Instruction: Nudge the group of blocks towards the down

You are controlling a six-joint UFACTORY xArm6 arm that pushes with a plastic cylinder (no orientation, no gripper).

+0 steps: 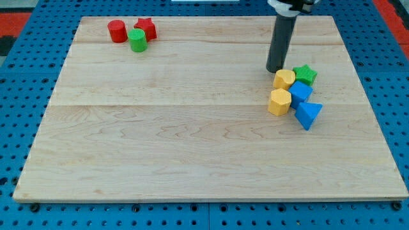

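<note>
A group of blocks lies at the view's right: a yellow heart, a green star, a blue cube, a yellow hexagon and a blue triangle. They touch one another in a tight cluster. My tip rests on the board just above and to the left of the yellow heart, almost touching it. The dark rod rises from there out of the view's top.
A second cluster sits at the view's top left: a red cylinder, a green cylinder and a red star. The wooden board lies on a blue pegboard surface.
</note>
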